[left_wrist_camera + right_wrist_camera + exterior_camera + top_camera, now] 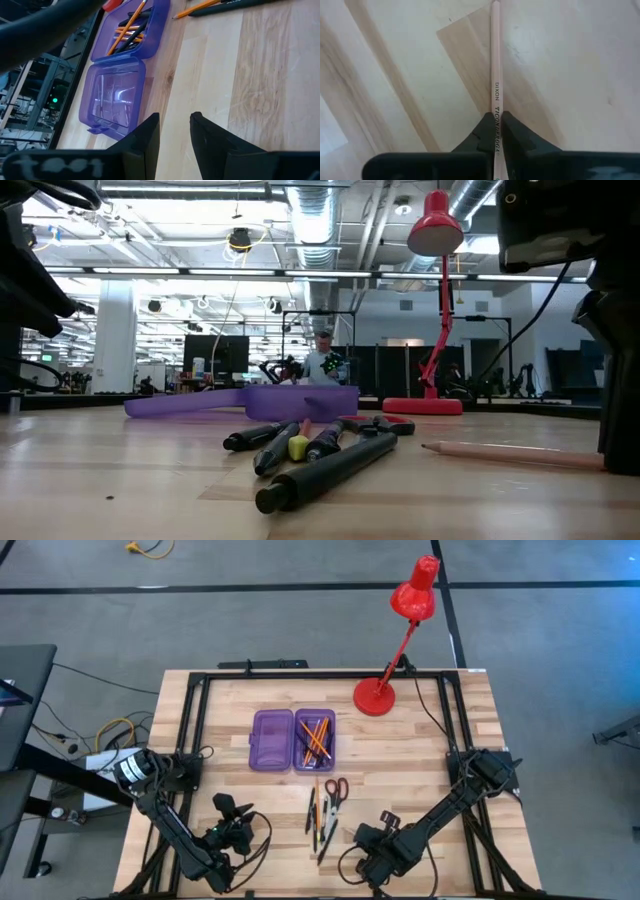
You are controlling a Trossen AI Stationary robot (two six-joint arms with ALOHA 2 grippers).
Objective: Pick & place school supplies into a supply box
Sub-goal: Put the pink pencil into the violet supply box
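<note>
From overhead, the right end effector (375,865) sits low at the near edge of the tabletop (420,755), and its own bulk hides what it grips. Its wrist camera settles that: the two dark fingers (485,132) are pinched tight on a pale wood pencil (495,65), which lies flat on the boards, its far end cut off by the frame edge. At table height the same pencil (510,452) runs toward a dark mass at the right.

The left end effector (232,828) hovers near the front left, fingers (145,137) parted a little with nothing between them.

The supply box (292,739), translucent purple with rounded corners, lies open mid-table; its right half holds orange pencils (317,738) and dark pens, hard to count. Just in front of it lie red-handled scissors (336,788) and a loose cluster of pens (320,815). A red desk lamp (400,630) stands at the back right.
</note>
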